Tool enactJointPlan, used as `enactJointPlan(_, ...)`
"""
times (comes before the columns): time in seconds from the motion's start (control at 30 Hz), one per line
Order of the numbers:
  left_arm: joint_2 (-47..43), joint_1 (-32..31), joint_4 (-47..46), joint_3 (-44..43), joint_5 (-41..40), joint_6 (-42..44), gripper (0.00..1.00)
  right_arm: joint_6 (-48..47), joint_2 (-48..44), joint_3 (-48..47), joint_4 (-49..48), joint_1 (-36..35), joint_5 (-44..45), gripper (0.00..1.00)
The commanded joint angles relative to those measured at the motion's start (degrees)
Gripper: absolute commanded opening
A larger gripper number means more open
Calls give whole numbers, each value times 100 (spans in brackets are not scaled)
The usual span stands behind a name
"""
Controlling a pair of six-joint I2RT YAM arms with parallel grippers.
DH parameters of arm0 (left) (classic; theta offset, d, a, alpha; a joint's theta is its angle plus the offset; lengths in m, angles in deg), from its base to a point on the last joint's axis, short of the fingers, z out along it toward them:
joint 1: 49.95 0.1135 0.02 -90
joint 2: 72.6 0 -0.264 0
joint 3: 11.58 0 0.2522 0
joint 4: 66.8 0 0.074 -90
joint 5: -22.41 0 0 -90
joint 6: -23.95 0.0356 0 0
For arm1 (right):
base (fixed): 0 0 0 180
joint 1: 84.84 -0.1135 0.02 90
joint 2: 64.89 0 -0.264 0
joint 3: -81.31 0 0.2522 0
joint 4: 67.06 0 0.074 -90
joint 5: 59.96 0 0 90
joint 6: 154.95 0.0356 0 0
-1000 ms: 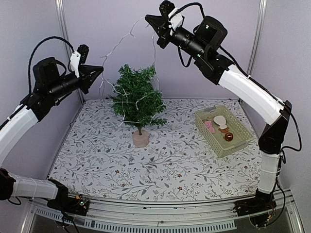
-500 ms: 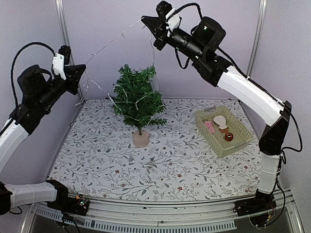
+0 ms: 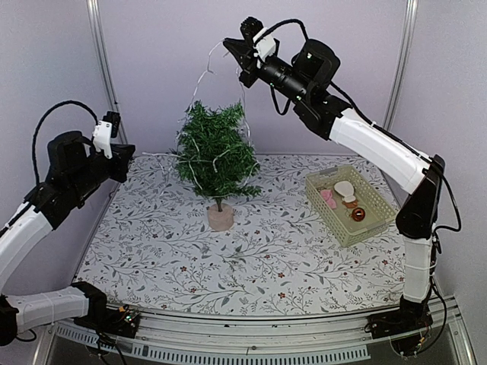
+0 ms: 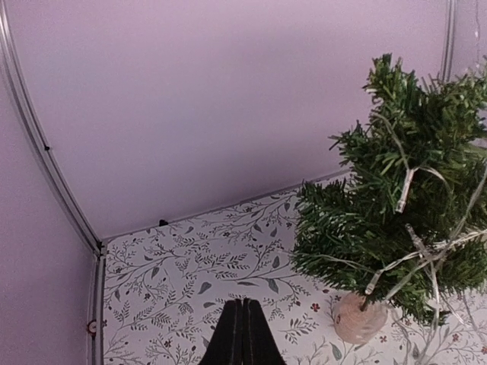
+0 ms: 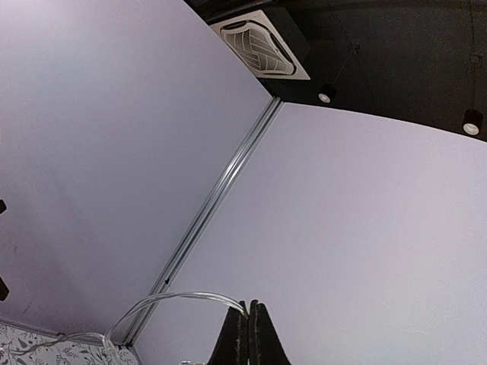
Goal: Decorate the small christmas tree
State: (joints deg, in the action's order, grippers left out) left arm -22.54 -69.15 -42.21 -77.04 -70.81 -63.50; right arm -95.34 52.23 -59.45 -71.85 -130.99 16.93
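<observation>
Our right arm reaches high above the small christmas tree (image 3: 215,152), right fingers (image 5: 234,346) pinched shut on the light string (image 5: 183,293). Our left arm sits low, left of the tree, left fingers (image 4: 230,342) closed together.

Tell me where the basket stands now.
In the top view, the basket sits on the right side of the table, apart from the small christmas tree.

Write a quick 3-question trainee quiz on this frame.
1. True or false: the small christmas tree lies tipped over on the table.
2. Which arm's fingers pinch the light string high above the tree? A left, B right, C neither.
3. Fill in: the ornaments lie in the ___ to the right of the tree.

Key: 1 false, it stands upright. 2 B, the right fingers are shut on it. 3 basket.
</observation>
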Motion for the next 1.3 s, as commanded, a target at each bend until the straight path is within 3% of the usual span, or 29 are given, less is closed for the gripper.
enactJointPlan(0.0, -224, 71, -343, 271, 791, -213, 0, 193, 94, 53, -226, 18, -97, 0)
enactJointPlan(0.1, -397, 72, -852, 501, 1555, -46, 20, 243, 49, 50, -262, 19, -146, 0)
enactJointPlan(0.13, -394, 72, -801, 500, 1685, 21, 23, 244, 40, 51, -267, 18, -148, 0)
enactJointPlan(0.37, -694, 63, -825, 873, 2383, -9, 24, 227, -30, 57, -229, 13, -162, 0)
enactJointPlan(0.6, -913, -48, -755, 757, 3442, -208, 33, 235, -55, 68, -233, 20, -200, 0)
enactJointPlan(0.77, -581, -484, -447, 346, 3358, -441, 43, 253, -50, 62, -235, 18, -218, 0)
enactJointPlan(0.97, 52, -1302, -363, 29, 2690, -682, 52, 212, -58, 70, -215, -7, -202, 0)
enactJointPlan(1.27, 505, -1630, -148, -101, 1337, -1045, 48, 165, -83, 70, -202, -34, -224, 0)
